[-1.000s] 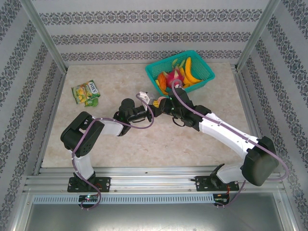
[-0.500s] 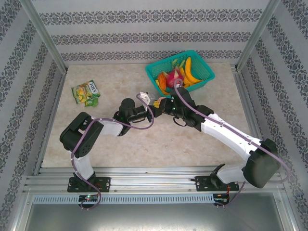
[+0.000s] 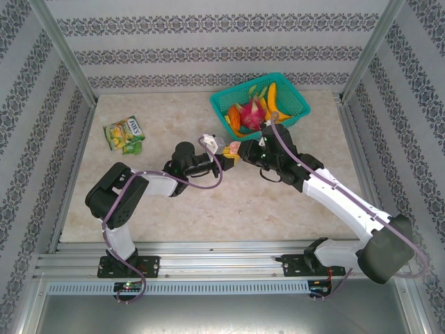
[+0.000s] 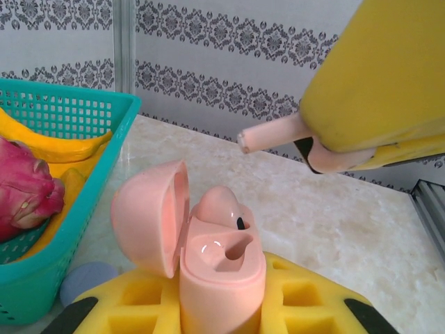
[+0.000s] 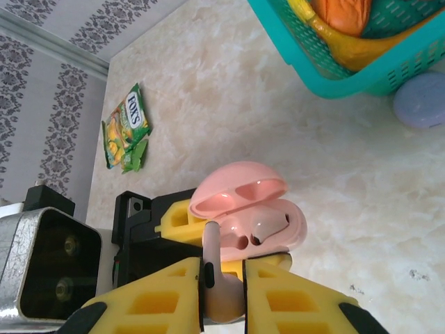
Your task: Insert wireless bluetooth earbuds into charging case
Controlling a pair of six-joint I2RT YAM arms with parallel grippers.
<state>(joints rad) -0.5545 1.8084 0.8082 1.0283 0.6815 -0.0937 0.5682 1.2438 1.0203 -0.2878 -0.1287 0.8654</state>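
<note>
Earbuds: two pale pink ones. One pink earbud (image 5: pixel 211 268) was pinched by its bulb end, with its stem sticking out past the fingertips, close above the case but apart from it. The second earbud (image 4: pixel 217 202) sat in one socket of the case.
Charging case (image 4: pixel 222 278): pink, with its lid swung open and the other socket bare. It was held up over the middle of the surface (image 3: pixel 229 209), a little toward the far edge.
Left tool (image 4: pixel 222 309): clamped on the lower body of the charging case from both sides.
Right tool (image 5: pixel 222 296): closed on the pink earbud, just beside the case.
Basket (image 4: pixel 76 132): teal mesh, at the far edge of the surface, a little right of centre, holding bananas (image 3: pixel 274 101) and a dragon fruit (image 4: pixel 24 195).
Purple case (image 5: pixel 423 101): round, lilac and closed, lying on the surface just beside the basket's wall.
Candy packet (image 3: pixel 124 133): green, lying flat near the left edge, in the far half.
</note>
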